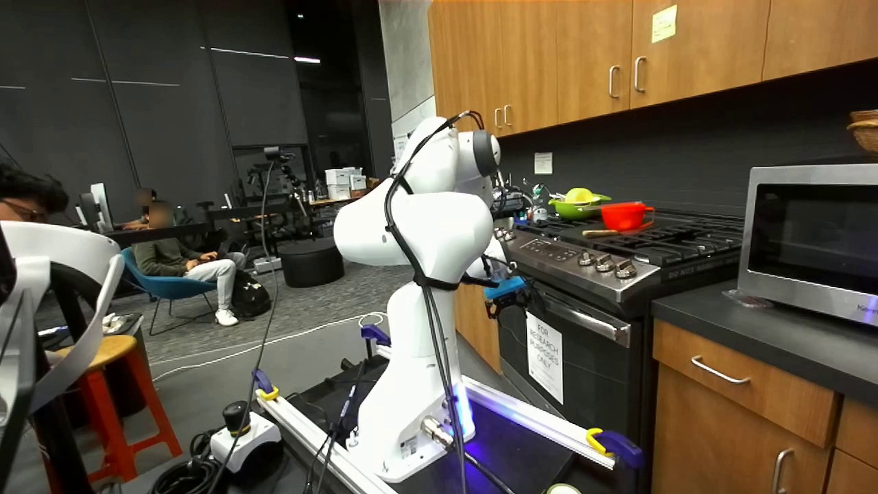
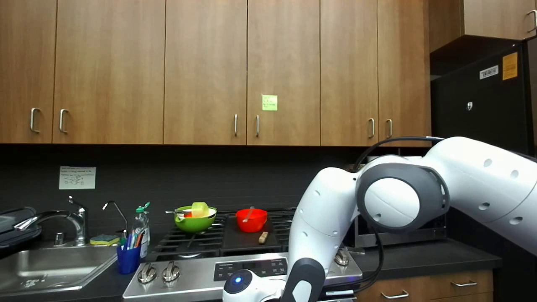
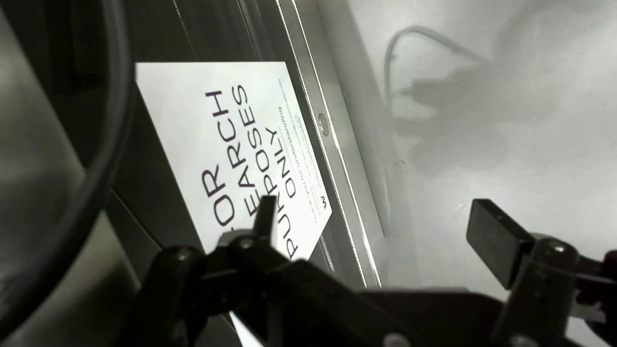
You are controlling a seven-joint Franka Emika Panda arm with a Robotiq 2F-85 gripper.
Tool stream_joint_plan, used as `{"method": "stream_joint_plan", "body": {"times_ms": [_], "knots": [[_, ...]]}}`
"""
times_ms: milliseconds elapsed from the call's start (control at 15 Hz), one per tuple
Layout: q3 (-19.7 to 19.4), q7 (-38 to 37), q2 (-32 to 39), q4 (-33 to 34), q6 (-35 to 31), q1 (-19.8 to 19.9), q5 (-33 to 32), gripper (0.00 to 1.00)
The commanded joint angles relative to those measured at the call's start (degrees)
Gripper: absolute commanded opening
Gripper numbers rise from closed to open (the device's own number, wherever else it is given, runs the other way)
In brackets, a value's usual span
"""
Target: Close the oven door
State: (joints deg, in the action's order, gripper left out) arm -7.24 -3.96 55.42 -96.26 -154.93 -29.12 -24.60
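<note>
The black-and-steel gas range [image 1: 576, 271] carries the wide black, glass-fronted oven door [image 1: 593, 374] on its front. The door stands upright and looks shut or very nearly so; whether a slim gap shows along its top edge, I cannot tell. It should handle as a heavy, stiff panel, probably hinged along the bottom, so closing it asks for a steady push. The glass is likely slick and could suffer from a hard knock.

The long horizontal steel bar handle [image 1: 590, 320] crosses the door near its top and seems the best place to press, close to the middle. It looks smooth, so a pinch might slide along it. The printed white paper sheet [image 1: 545, 360] below is a poorer spot: paper may crease or shift under pressure.

The black end effector [image 3: 381, 229] sits, in an exterior view, at the door's upper part and hides some of it. In the wrist view the door fills the left part of the picture. The end effector's fingers [image 3: 496, 243] are spread well apart, with nothing held between them; one overlaps the sheet along the line of sight. Whether either touches the door, I cannot tell.
</note>
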Motion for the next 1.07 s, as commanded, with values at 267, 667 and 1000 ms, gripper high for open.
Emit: {"method": "stream_joint_plan", "body": {"times_ms": [267, 667, 1000], "knots": [[0.36, -0.4, 0.13, 0.29, 0.29, 0.31, -0.57, 1.0], [3.16, -1.14, -7.47, -7.65, 1.31, -0.11, 0.71, 1.0], [5.69, -5.51, -16.28, -17.1, 0.38, -1.5, 0.89, 1.0]]}}
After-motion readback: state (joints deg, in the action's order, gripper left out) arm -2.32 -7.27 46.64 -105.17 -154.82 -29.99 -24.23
